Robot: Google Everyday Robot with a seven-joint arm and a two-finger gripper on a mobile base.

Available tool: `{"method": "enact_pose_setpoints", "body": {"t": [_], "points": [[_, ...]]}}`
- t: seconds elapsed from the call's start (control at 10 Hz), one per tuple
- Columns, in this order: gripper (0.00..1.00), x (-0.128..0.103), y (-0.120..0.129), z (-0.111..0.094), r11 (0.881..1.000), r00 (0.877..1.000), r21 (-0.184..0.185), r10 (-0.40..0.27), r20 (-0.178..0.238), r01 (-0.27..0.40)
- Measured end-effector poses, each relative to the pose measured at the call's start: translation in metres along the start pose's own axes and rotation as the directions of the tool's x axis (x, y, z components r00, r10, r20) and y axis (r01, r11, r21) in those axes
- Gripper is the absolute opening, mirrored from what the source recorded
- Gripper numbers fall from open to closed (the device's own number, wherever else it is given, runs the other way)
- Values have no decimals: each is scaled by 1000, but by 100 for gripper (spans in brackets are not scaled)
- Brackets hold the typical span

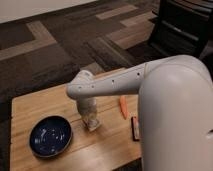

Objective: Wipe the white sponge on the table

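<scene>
Reaching down from the white arm (120,82), the jaws (91,121) sit low over the middle of the tabletop (35,106), pointing straight down at the bare wood. Whether the jaws are open or closed cannot be told, because the wrist hides the fingertips. No sponge lies on the wood directly beneath the jaws, just right of the blue bowl (50,136).

The bowl sits on the left part of the tabletop, near the front edge and close beside the jaws but apart from it. To the right of the jaws lies a small orange carrot-like piece (123,106), set lengthwise on the wood. Just beyond it, nearer the front, lies a dark red-edged bar (135,127), partly tucked against the robot's large white body (177,117), which fills the right side of the view. Dark patterned carpet (60,45) surrounds the tabletop.
</scene>
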Motion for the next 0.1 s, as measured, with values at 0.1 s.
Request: {"method": "enact_pose_setpoints", "body": {"t": [0.1], "points": [[80,0,0,0,1000,1000,0,0,0,0]]}}
